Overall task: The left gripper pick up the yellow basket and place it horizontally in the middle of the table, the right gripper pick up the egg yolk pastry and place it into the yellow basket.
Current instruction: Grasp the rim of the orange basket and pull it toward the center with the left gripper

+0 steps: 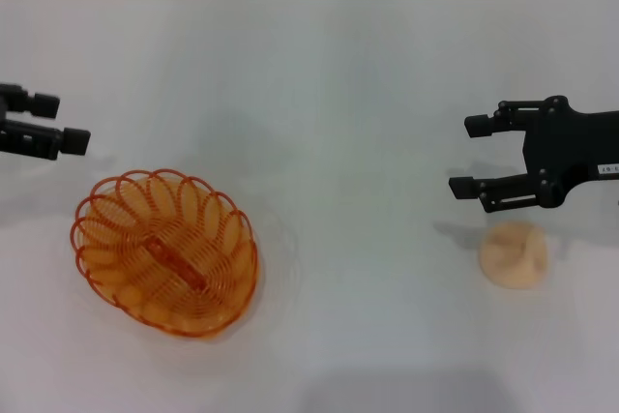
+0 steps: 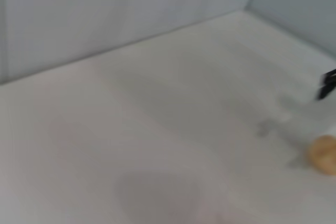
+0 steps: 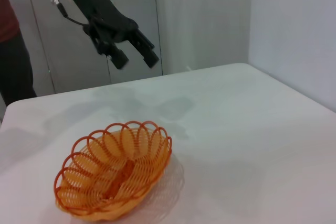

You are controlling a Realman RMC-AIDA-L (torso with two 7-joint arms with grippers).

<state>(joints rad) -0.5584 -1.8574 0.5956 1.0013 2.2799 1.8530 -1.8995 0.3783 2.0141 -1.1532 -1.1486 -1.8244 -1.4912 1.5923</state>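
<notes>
the left gripper, jaws apart and empty, hovers just behind the yellow basket, whose long axis runs diagonally across the table.

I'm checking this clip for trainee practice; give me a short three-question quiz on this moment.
1. True or false: the egg yolk pastry lies inside the yellow basket.
2. Which claw hangs nearest the pastry: A left claw, B right claw?
3. Fill in: both claws' fingers are ____.

Key: 1 false, the pastry sits on the table, apart from the basket. 2 B. 3 open.
</notes>
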